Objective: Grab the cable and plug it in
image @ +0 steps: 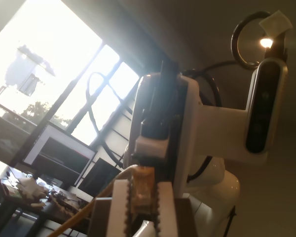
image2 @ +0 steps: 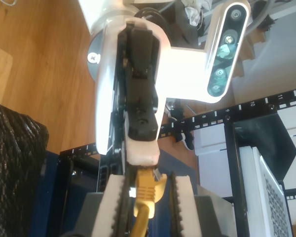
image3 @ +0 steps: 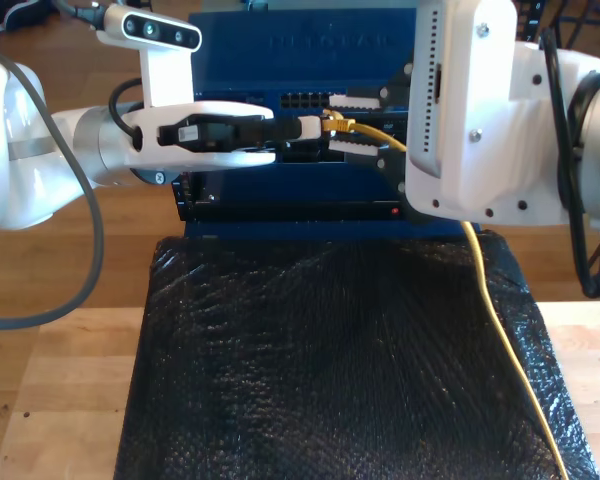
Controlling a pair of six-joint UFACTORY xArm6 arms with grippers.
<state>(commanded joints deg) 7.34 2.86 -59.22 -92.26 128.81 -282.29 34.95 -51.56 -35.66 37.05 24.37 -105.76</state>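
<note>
Ok, status: the thin yellow network cable (image3: 485,290) has its clear-yellowish clip plug (image: 142,190) clenched between the white serrated jaws of my first gripper (image: 143,185). The plug body touches both pads.

In the exterior view that gripper comes in horizontally from 9 o'clock. It holds the plug off the surface, in front of the port row of the blue metal network switch (image3: 280,45). Can't tell whether the plug tip is in a port or just short of one.

Just behind the plug, the cable's yellow moulded boot (image2: 148,190) sits between the jaws of my second gripper (image2: 147,177). These jaws are released, with a dark gap on each side of the boot, so they straddle it without pinching. In the exterior view one jaw is above the cable and one below. That arm is the large white body at 2 o'clock.

The two grippers face each other nose to nose, turned a quarter turn to one another, nearly touching at the plug.

From the boot the cable runs toward 4 o'clock behind the second arm. It then drops toward 5 o'clock across the sheet of black bubble wrap (image3: 330,350) and leaves the exterior view at its bottom edge.

The wrap lies on the light wooden counter (image3: 60,380), at 6 o'clock from the switch.
</note>
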